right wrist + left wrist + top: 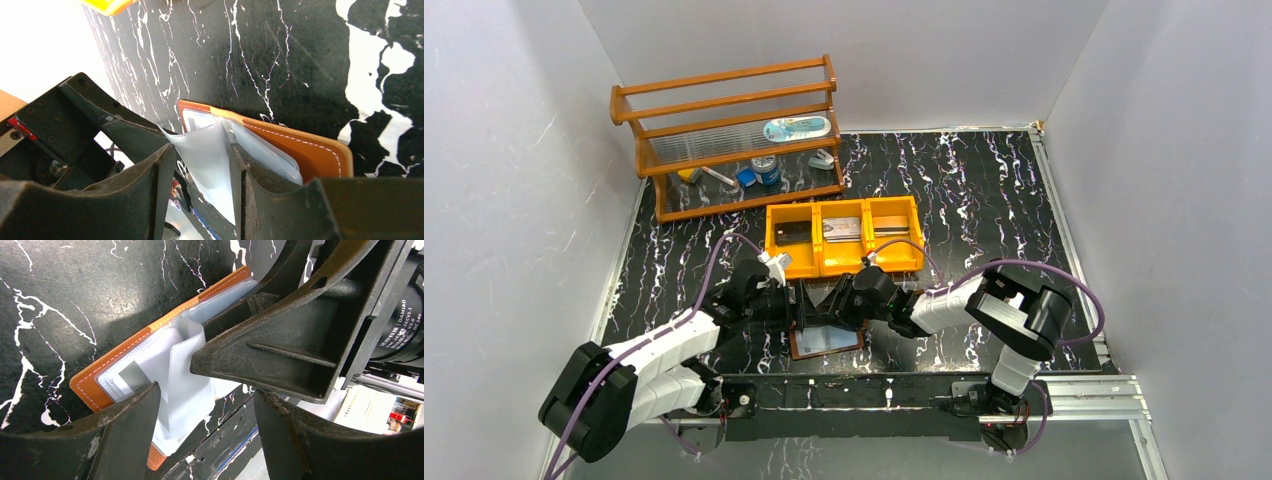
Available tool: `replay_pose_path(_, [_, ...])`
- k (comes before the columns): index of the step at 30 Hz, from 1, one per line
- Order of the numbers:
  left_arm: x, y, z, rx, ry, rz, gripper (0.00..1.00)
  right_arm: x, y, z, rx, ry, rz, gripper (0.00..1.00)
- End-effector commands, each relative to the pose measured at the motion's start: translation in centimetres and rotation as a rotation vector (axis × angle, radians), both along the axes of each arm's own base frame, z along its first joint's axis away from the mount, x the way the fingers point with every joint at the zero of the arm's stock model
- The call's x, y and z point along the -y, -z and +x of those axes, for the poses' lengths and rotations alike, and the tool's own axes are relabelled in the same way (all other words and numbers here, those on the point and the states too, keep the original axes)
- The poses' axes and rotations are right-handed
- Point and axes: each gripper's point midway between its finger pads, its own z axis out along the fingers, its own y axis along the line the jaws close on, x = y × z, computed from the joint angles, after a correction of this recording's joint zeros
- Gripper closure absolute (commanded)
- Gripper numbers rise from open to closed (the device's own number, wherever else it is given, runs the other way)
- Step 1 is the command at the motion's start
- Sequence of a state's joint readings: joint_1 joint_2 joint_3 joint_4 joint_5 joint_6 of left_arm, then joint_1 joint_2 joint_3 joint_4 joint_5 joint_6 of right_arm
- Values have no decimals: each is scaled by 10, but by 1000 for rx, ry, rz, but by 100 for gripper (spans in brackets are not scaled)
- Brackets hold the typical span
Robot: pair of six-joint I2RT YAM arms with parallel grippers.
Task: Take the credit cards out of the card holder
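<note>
Card holder [826, 338] lies open at the worktop's [984, 200] near edge. Left gripper [205, 405] jaws released, astride it. Right gripper [200, 165] jaws parted around a loose sleeve [182, 375], gripping nothing. Risk: right nips sleeve instead of card and drags the whole holder. Grippers are crowded and may clash.

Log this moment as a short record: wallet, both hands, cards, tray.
card holder: lies open on the black marbled table, at its near edge, between both hands
sleeves: pale, glossy, fanned up out of the leather
left hand: open, poised over the sleeves
right hand: open, one sleeve leaf standing between its fingers
credit cards: none seen clear of the sleeves
orange tray: behind the card holder, flat items in its compartments
</note>
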State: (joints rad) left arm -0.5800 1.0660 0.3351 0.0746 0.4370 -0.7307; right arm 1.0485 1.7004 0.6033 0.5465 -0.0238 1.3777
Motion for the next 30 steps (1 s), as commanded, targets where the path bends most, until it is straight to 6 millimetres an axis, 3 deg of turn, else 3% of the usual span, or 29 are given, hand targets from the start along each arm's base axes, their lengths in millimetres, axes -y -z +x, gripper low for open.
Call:
replay_pose_path(1, [-5, 10, -8, -21, 5, 24, 34, 36, 49, -18, -70, -14, -186, 46])
replay_pose_path(7, [0, -3, -8, -3, 18, -22, 53, 32, 43, -18, -56, -33, -165, 44])
replay_pose_path(11, [6, -18, -7, 21, 35, -65, 62, 23, 28, -16, -20, -60, -123, 42])
replay_pose_path(21, [16, -33, -2, 36, 70, -90, 62, 24, -20, -2, 104, -40, -88, 30])
replay_pose_path(30, [38, -33, -6, 18, 152, -111, 61, 50, -27, 8, 134, 56, -178, 26])
